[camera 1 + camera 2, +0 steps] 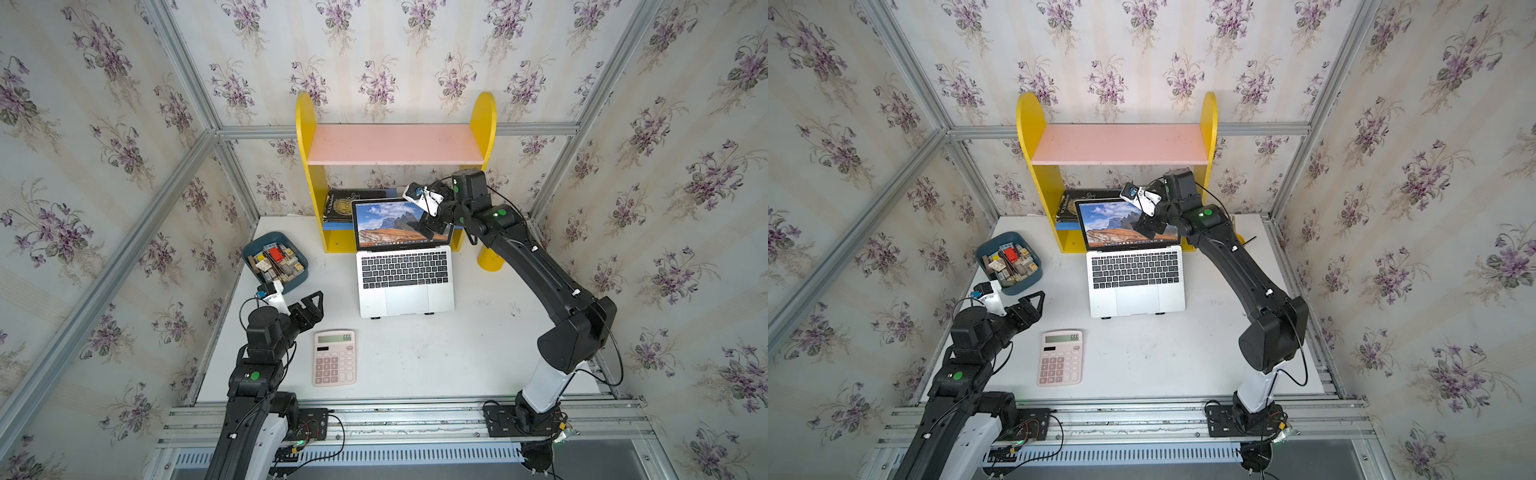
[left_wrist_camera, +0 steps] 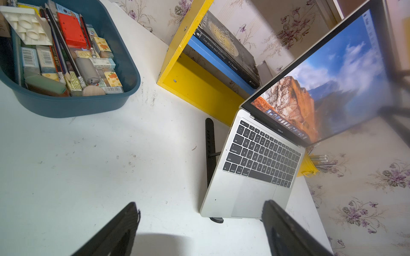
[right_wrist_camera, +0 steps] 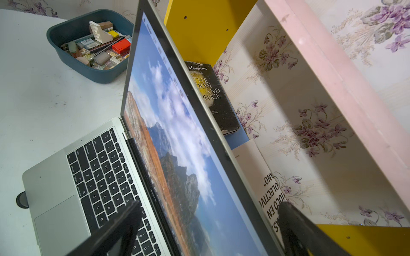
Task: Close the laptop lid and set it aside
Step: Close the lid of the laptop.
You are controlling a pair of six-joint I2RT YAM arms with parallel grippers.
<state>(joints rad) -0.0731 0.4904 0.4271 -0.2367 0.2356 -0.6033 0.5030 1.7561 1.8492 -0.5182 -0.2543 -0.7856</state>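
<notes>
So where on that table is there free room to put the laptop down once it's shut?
The widest bare patch of table lies between the laptop, the calculator and the right arm. A narrower strip runs between the tray and the laptop. The back is crowded by the shelf and yellow cup.

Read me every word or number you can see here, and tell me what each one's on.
"666": pink calculator, display.
"THE MOON AND SIXPENCE": black book, spine.
"Maugham": its cover.
"EN": white book; rest cut off.
"caps lock", "shift": silver laptop, black keys.
Too small to read: labels in the blue plastic tray.
</notes>
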